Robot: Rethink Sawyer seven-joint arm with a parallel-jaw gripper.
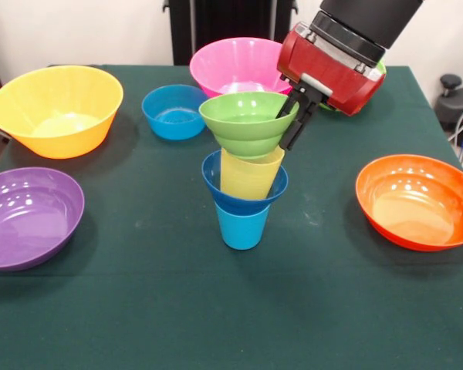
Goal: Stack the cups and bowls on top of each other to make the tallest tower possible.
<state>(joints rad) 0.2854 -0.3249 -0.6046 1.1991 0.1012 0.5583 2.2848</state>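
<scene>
Green cloth table [139, 308], white wall [77, 31] behind

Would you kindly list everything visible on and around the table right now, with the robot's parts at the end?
Tower: one, table centre; light blue cup at the bottom, dark blue bowl, yellow cup, small green bowl on top, tilted.
Yellow-orange bowl: one, far left.
Purple bowl: one, near left.
Light blue bowl: one, behind the tower, to its left.
Pink bowl: one, far centre.
Orange bowl: one, right.
Green bowl: one, mostly hidden behind the arm.
Table: one, dark green cloth.
Arm: one, red and black, upper right.
Hand: one, black, at the small green bowl's right rim.
</scene>
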